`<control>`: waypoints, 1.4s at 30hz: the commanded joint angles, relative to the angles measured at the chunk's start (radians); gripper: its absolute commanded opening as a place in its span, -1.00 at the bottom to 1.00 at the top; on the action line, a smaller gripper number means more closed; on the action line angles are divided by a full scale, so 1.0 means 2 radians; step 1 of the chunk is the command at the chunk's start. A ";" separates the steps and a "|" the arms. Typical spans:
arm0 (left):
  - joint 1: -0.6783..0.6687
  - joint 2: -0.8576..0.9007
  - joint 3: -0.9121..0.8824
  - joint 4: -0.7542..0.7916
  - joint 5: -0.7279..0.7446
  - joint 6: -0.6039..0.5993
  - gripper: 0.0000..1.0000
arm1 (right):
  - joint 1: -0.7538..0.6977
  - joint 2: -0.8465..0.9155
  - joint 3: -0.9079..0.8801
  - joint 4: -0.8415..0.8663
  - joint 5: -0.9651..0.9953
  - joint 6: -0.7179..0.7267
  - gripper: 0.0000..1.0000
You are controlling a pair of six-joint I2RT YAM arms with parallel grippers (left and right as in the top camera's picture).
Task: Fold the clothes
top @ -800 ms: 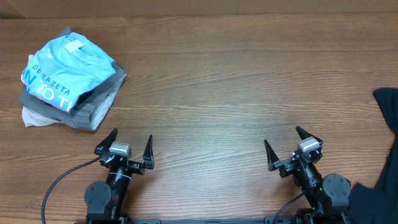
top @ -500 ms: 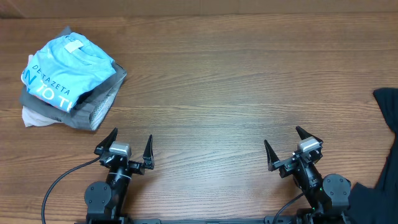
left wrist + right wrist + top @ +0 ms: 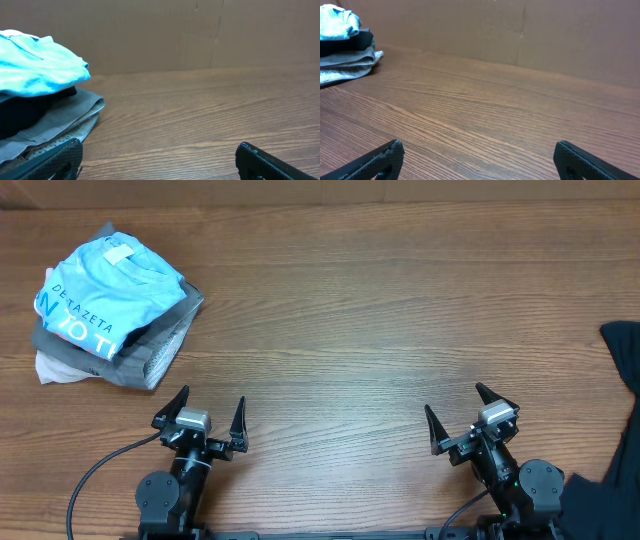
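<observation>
The soft black short-sleeved T-shirt (image 3: 624, 348) lies at the far right edge of the brown wooden desk (image 3: 340, 310). The frame cuts most of it off, so it seems crumpled rather than flat. At the far left, a folded light blue shirt with lettering (image 3: 105, 292) tops a stack of grey garments (image 3: 155, 345) and a white one (image 3: 52, 370). The left end effector (image 3: 212, 400) and right end effector (image 3: 455, 402) both stand released, fingers spread wide, holding nothing.

black T-shirt (image 3: 628, 350) | loose, unfolded | far right — partly cut off at frame edge
</observation>
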 commanded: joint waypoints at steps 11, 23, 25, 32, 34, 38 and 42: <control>0.001 -0.005 -0.002 0.000 -0.005 -0.007 0.99 | -0.002 -0.005 -0.002 0.003 -0.003 0.000 1.00; 0.001 -0.005 -0.002 0.000 -0.002 -0.007 1.00 | -0.002 -0.005 -0.002 0.003 0.002 -0.001 1.00; 0.001 -0.005 -0.002 0.002 0.013 -0.029 0.99 | -0.002 -0.005 -0.002 0.003 0.015 0.000 1.00; 0.001 -0.005 -0.002 0.005 0.038 -0.158 1.00 | -0.002 -0.005 -0.002 0.003 -0.034 0.000 1.00; 0.001 -0.005 -0.002 0.005 0.061 -0.182 0.99 | -0.002 -0.005 -0.002 0.004 -0.062 0.000 1.00; 0.001 -0.005 0.000 0.006 0.116 -0.186 1.00 | -0.002 -0.005 -0.002 0.047 -0.121 0.031 1.00; 0.001 -0.005 0.019 0.005 0.127 -0.186 1.00 | -0.002 -0.005 0.006 0.096 -0.139 0.123 1.00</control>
